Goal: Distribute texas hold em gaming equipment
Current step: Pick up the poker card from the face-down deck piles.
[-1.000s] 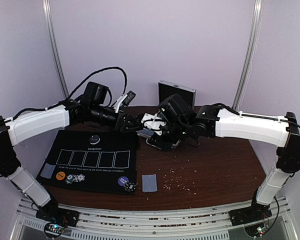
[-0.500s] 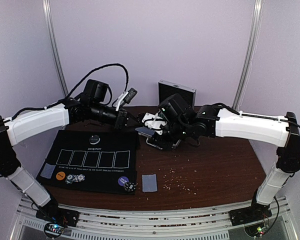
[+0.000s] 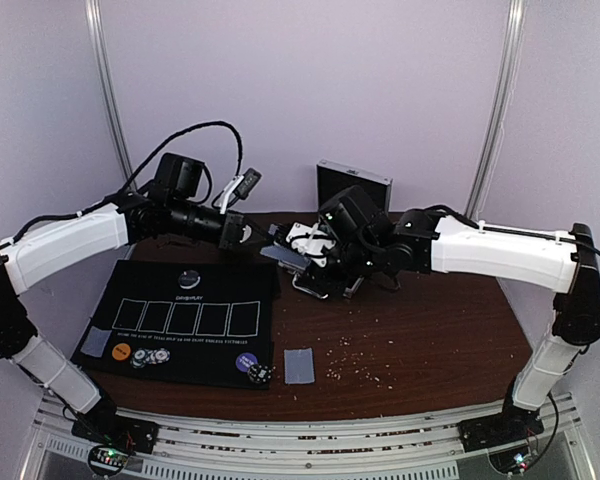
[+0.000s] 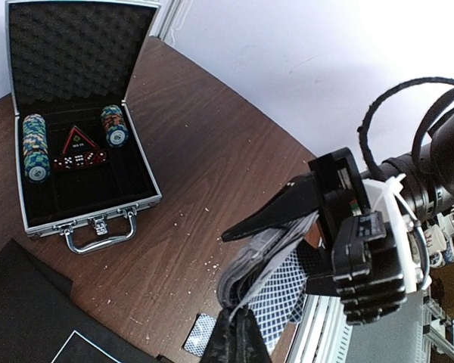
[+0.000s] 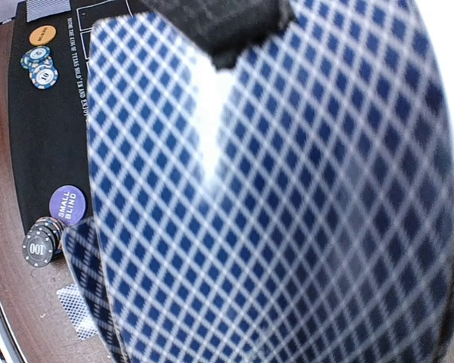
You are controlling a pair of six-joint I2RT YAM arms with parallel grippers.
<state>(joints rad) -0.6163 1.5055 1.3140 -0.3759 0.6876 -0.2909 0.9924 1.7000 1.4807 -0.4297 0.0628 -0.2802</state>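
Note:
My right gripper (image 3: 315, 262) is shut on a small deck of blue-backed playing cards (image 4: 250, 261), held above the brown table (image 3: 430, 330); its black upper finger (image 4: 287, 208) lies across the deck. My left gripper (image 4: 238, 333) is shut on the edge of one card (image 3: 280, 255) fanned out from that deck. That card's back (image 5: 272, 212) fills the right wrist view. On the black mat (image 3: 180, 320) lie a card (image 3: 96, 342), an orange disc (image 3: 121, 351), striped chips (image 3: 150, 356), a purple disc (image 3: 246, 362), a dark chip stack (image 3: 260, 374) and a black disc (image 3: 188, 278). Another card (image 3: 298, 365) lies on the wood.
An open metal case (image 4: 76, 151) with chip stacks and dice stands at the back of the table, behind the grippers. Crumbs dot the wood to the right of the mat. Both arms meet over the table's back middle.
My left gripper has shut on a card at the deck and drawn back to the left with it. The right arm has barely moved.

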